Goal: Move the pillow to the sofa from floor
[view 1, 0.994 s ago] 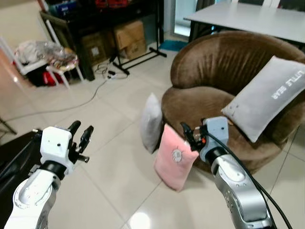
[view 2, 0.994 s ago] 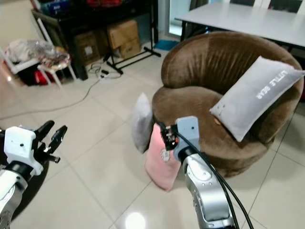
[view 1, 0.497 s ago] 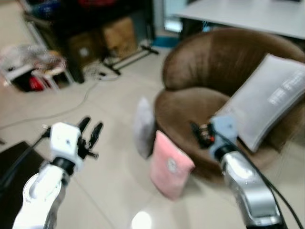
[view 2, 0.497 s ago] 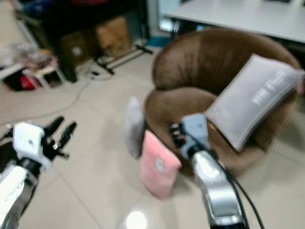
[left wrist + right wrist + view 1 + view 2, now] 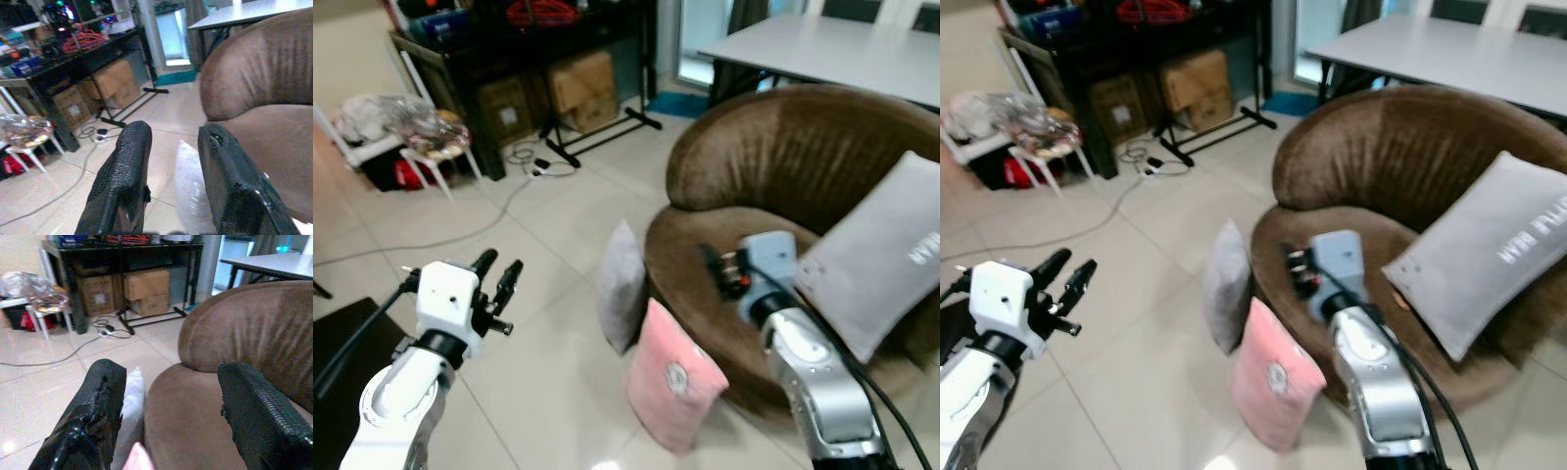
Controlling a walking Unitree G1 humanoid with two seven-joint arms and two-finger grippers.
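Below, soft pink pillow [image 5: 674, 390] leans against plush round sofa [image 5: 773, 166]; both claws [image 5: 171, 171] [image 5: 168, 416] spread.

Glossy tiled floor [image 5: 548, 211], black shelf [image 5: 499, 49]

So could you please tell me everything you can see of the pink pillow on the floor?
The pink pillow is square, soft-looking fabric with a small round pale emblem on its face. It stands on its lower edge on the tiled floor, tilted back against the front of the brown sofa. A grey pillow stands just beside it. Neither gripper touches it.
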